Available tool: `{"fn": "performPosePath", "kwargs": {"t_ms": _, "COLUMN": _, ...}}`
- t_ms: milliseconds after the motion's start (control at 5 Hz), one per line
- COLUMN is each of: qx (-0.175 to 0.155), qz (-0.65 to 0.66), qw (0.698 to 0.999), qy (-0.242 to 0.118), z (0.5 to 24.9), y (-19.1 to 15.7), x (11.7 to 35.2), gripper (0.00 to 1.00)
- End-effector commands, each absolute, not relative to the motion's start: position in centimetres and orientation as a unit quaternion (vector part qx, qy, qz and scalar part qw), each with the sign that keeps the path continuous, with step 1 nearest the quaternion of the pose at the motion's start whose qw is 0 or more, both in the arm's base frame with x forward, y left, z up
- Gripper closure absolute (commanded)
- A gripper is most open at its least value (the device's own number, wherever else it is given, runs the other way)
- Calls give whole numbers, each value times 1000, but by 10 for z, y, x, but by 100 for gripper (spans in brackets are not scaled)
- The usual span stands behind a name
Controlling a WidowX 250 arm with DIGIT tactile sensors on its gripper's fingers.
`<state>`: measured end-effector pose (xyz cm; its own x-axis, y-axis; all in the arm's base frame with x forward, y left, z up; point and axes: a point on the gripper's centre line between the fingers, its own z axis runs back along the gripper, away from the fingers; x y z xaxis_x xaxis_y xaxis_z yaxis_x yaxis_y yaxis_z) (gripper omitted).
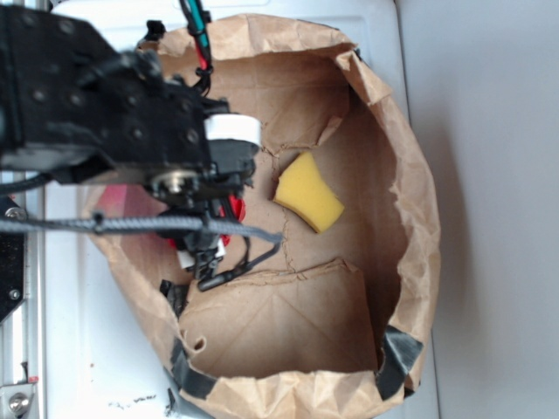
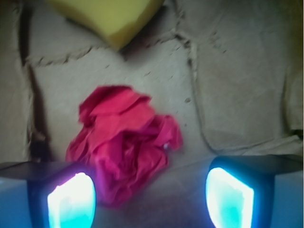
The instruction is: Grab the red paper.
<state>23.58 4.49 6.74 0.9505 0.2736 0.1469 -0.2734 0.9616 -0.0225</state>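
While jaws stand spread wide, nothing between them, crumpled bright red paper wad (image 2: 123, 145) lies on floor of brown paper bag (image 1: 410, 201), just below yellow wedge sponge (image 2: 111, 19), off-centre toward left-hand finger (image 2: 71, 202). Advice: centre gripper (image 2: 151, 199) over wad, descend, close gently, avoid snagging bag.

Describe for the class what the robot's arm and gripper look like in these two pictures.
The arm is black with boxy segments dotted with screw holes, plus a white band near the wrist. A grey braided cable and red and green wires run along it. In the wrist view, the gripper has dark fingers with pale pads glowing bluish-white.
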Motion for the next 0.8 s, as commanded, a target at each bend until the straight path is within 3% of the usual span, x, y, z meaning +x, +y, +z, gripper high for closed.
{"fn": "performPosePath", "kwargs": {"t_ms": 0, "qx": -34, "qz": 149, "qw": 983, "qy": -99, "z": 81, "y": 51, "x": 243, "gripper": 0}}
{"fn": "performPosePath", "kwargs": {"t_ms": 400, "qx": -58, "qz": 236, "qw": 968, "qy": -59, "z": 84, "y": 46, "x": 251, "gripper": 0}}
{"fn": "performPosePath", "kwargs": {"t_ms": 600, "qx": -51, "qz": 271, "qw": 960, "qy": -51, "z": 83, "y": 46, "x": 254, "gripper": 0}}
